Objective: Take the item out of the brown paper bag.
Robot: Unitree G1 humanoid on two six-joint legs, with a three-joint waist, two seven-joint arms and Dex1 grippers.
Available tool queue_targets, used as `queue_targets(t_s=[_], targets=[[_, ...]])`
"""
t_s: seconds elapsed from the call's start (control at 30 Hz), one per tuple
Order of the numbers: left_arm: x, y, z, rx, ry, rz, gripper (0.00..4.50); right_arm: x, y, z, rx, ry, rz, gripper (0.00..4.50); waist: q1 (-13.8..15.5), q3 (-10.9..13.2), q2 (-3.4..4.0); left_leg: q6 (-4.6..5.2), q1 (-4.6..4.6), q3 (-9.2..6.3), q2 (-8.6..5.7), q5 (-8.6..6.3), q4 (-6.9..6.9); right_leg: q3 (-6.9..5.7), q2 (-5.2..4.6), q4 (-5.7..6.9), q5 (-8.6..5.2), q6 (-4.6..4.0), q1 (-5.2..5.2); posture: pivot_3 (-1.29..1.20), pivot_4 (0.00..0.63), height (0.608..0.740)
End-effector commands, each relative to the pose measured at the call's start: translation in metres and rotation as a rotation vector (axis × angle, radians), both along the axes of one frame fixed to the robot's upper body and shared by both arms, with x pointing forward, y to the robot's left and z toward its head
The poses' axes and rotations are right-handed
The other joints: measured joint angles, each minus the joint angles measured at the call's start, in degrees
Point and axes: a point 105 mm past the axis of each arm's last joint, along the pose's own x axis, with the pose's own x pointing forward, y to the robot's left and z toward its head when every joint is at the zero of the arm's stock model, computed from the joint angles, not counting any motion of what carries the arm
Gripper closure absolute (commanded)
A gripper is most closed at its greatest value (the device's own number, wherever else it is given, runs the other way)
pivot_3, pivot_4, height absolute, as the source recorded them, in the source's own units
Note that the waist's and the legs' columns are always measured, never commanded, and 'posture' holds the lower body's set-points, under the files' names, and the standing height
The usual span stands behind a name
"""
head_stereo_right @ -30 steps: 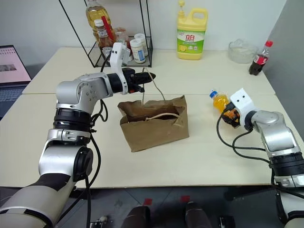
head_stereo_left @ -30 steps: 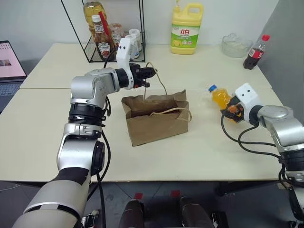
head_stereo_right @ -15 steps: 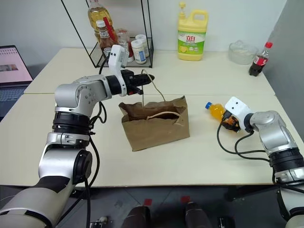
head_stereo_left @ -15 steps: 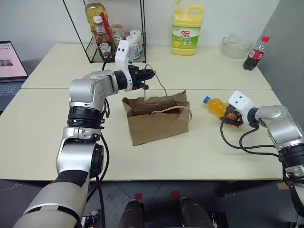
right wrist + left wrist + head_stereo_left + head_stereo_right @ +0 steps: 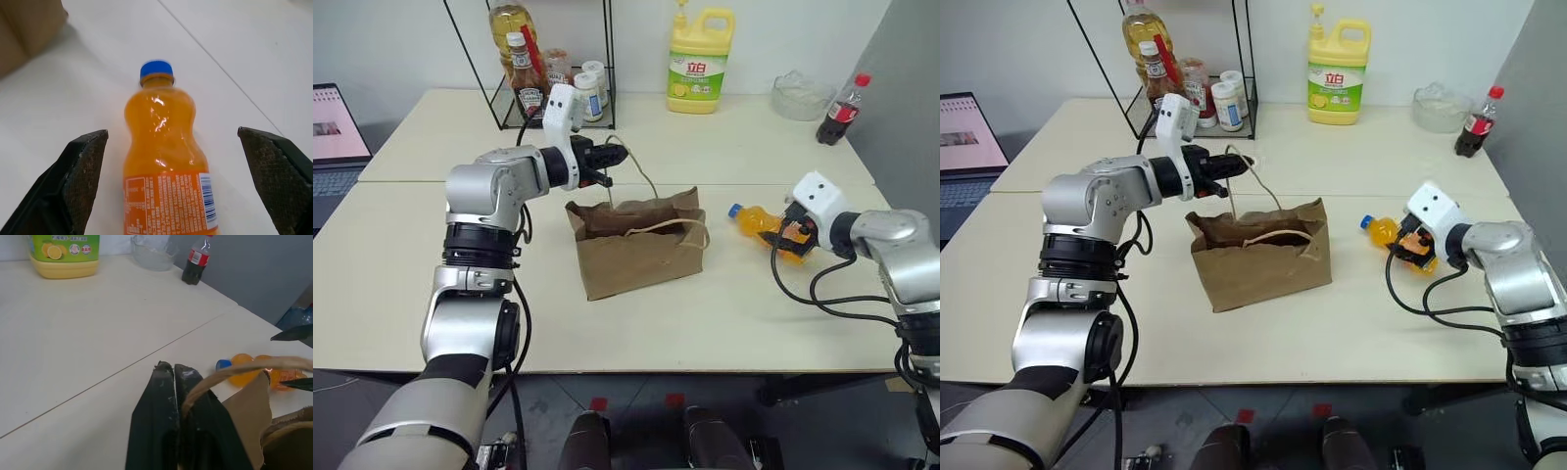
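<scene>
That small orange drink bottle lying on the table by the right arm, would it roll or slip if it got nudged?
The small clear plastic bottle of orange drink with a blue cap lies on its round side, so a nudge would probably roll it. It looks full, likely heavy for its size. Its glossy plastic may be slippery.

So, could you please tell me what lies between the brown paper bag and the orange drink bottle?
Nothing: in the left eye view only bare table separates the brown paper bag from the orange drink bottle, lying on its side.
</scene>
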Motion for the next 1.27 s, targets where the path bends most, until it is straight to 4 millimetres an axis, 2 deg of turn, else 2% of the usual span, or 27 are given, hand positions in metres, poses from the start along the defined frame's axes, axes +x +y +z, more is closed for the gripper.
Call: queue_targets(t_s=[0.03, 0.23, 0.37, 0.4, 0.53, 0.6, 0.7, 0.77, 0.83, 0.87, 0.9, 0.97, 1.03, 1.17, 1.27], targets=[[-0.012, -0.003, 0.015, -0.024, -0.033, -0.072, 3.33, -0.004, 0.000, 0.013, 0.058, -0.051, -0.014, 0.00, -0.01, 0.00, 0.00, 0.00, 0.00, 0.00, 0.00, 0.00, 0.01, 0.00, 0.00, 0.00, 0.00, 0.00, 0.00, 0.00, 0.150, 0.740], [-0.028, 0.013, 0.019, -0.008, -0.025, -0.122, 1.46, -0.006, -0.006, 0.019, 0.124, -0.113, -0.074, 0.00, -0.10, 0.00, 0.00, 0.01, 0.00, 0.00, 0.00, 0.00, -0.01, 0.01, 0.00, 0.00, 0.00, 0.00, -0.01, 0.00, 0.150, 0.740], [-0.040, 0.035, 0.022, -0.002, -0.037, -0.081, 0.21, -0.016, -0.003, 0.019, 0.212, -0.148, -0.104, 0.00, -0.10, 0.00, 0.01, 0.01, 0.00, -0.02, 0.01, 0.00, -0.02, -0.01, 0.00, 0.01, 0.00, -0.01, -0.02, 0.00, 0.150, 0.740], [-0.041, 0.041, 0.020, 0.012, -0.042, -0.054, 0.02, -0.019, -0.002, 0.018, 0.219, -0.155, -0.110, 0.00, -0.10, 0.00, 0.01, 0.01, 0.01, -0.03, 0.02, 0.00, -0.03, -0.01, 0.01, 0.02, -0.01, -0.01, -0.01, 0.00, 0.150, 0.740], [-0.053, 0.069, 0.023, 0.022, -0.092, 0.059, 0.02, -0.030, -0.002, 0.015, 0.270, -0.199, -0.157, 0.00, -0.06, 0.00, 0.01, 0.01, 0.00, -0.04, 0.02, 0.00, -0.01, -0.01, 0.00, 0.03, -0.01, -0.01, -0.01, 0.00, 0.150, 0.740], [-0.058, 0.087, 0.024, 0.035, -0.162, 0.159, 0.02, -0.035, -0.001, 0.019, 0.330, -0.242, -0.185, 0.00, -0.04, 0.00, 0.01, 0.02, 0.00, -0.05, 0.02, -0.01, 0.00, -0.02, 0.00, 0.05, -0.01, -0.01, -0.01, 0.00, 0.150, 0.740], [-0.062, 0.116, 0.018, -0.051, -0.184, 0.354, 0.02, -0.047, 0.003, 0.021, 0.407, -0.313, -0.212, 0.00, 0.11, -0.01, 0.01, 0.04, 0.03, -0.05, 0.05, -0.02, -0.02, -0.02, 0.00, 0.06, -0.01, -0.01, 0.01, 0.00, 0.150, 0.740], [-0.068, 0.131, -0.009, 0.073, -0.219, 0.483, 0.02, -0.060, 0.012, 0.014, 0.438, -0.335, -0.210, 0.00, 0.19, -0.04, 0.01, 0.18, 0.02, -0.07, 0.05, -0.09, -0.02, -0.03, 0.00, 0.03, -0.01, -0.01, 0.01, 0.00, 0.150, 0.740], [-0.078, 0.133, -0.038, 0.210, -0.240, 0.540, 0.02, -0.070, 0.020, 0.006, 0.495, -0.346, -0.236, 0.00, 0.19, -0.10, 0.01, 0.17, 0.08, -0.04, 0.04, -0.10, -0.07, 0.01, -0.02, 0.00, -0.01, -0.01, 0.07, 0.00, 0.150, 0.740], [-0.083, 0.133, -0.056, 0.218, -0.212, 0.569, 0.02, -0.075, 0.025, -0.001, 0.503, -0.340, -0.247, 0.00, 0.27, -0.10, 0.01, 0.12, 0.11, -0.02, 0.04, -0.08, -0.13, 0.05, -0.03, -0.01, -0.01, -0.01, 0.08, 0.00, 0.150, 0.740], [-0.088, 0.133, -0.071, 0.221, -0.187, 0.599, 0.02, -0.080, 0.029, -0.010, 0.501, -0.331, -0.258, 0.00, 0.37, -0.09, 0.00, 0.11, 0.11, -0.01, 0.03, -0.07, -0.14, 0.04, -0.05, 0.00, -0.01, -0.02, 0.08, 0.00, 0.150, 0.740], [-0.101, 0.126, -0.111, 0.261, -0.139, 0.642, 0.02, -0.094, 0.037, -0.039, 0.538, -0.257, -0.313, 0.00, 0.77, -0.17, -0.14, 0.19, 0.09, -0.01, 0.03, -0.11, -0.09, 0.03, -0.06, -0.01, -0.01, -0.01, 0.08, 0.00, 0.150, 0.740], [-0.115, 0.113, -0.143, 0.287, -0.092, 0.663, 0.02, -0.103, 0.035, -0.062, 0.551, -0.210, -0.397, 0.00, 1.18, -0.27, -0.29, 0.20, 0.22, -0.03, 0.04, -0.12, -0.10, 0.00, -0.05, -0.02, -0.02, -0.02, 0.21, 0.00, 0.150, 0.740], [-0.133, 0.091, -0.166, 0.271, -0.055, 0.651, 0.02, -0.105, 0.034, -0.071, 0.542, -0.207, -0.441, 0.00, 1.33, -0.30, -0.40, 0.26, 0.33, 0.01, 0.02, -0.09, -0.05, 0.04, -0.06, -0.03, 0.01, 0.08, 0.32, 0.00, 0.150, 0.740], [-0.141, 0.081, -0.174, 0.241, -0.028, 0.649, 0.02, -0.104, 0.034, -0.075, 0.547, -0.199, -0.459, 0.00, 1.26, -0.38, -0.42, 0.30, 0.54, 0.02, 0.04, -0.06, -0.11, 0.05, -0.03, -0.03, 0.00, 0.09, 0.48, 0.00, 0.150, 0.740]])
